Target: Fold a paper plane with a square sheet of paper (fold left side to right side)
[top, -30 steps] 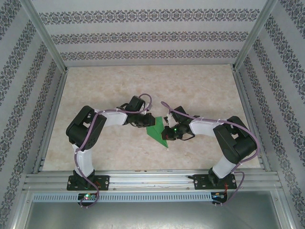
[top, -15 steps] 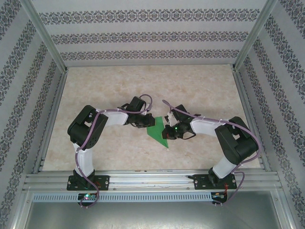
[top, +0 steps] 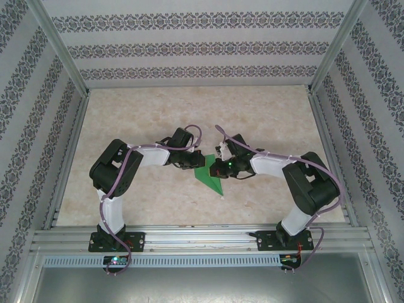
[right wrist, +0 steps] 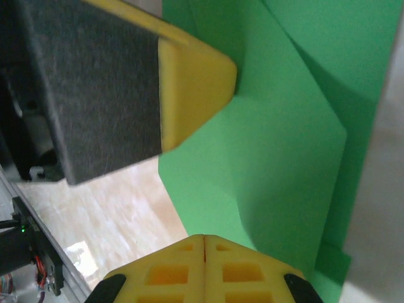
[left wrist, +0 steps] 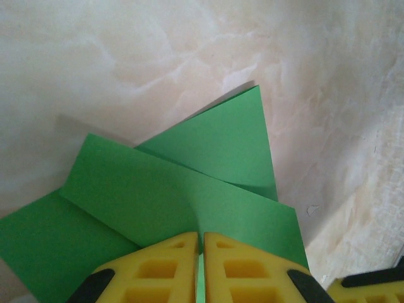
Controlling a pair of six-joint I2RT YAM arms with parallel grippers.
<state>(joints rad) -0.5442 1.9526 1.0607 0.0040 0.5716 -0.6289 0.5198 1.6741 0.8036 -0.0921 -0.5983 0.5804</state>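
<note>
Left tool [left wrist: 201,243]: fingers all but together, with a sliver of green in the slit. It seems to nip a raised flap, but the contact itself is hidden.
Right tool [right wrist: 205,243]: fingers pressed fully together, nothing visible between them, tip down over the paper. One finger [right wrist: 192,76] of the left tool sits close by at 11 o'clock in the right wrist view.
Green paper [left wrist: 177,189]: partly folded into overlapping flaps. From above it lies mid-bench between the tools, the left tool at its 9 o'clock, the right at its 3 o'clock, its point aimed at 5 o'clock.
Bench [left wrist: 126,63]: pale and marbled; it looks slick.
Step, judged: the left tool keeps still at the paper while the right one shifts left over it.
Risk, slip: if the right tip bears too lightly, the whole paper may slide or turn and the crease will land crooked.
Risk, tear: a hard pull on the thin flap could rip or crumple it.
Risk, clash: the tools work nearly touching, so a wide sweep could knock them together.
</note>
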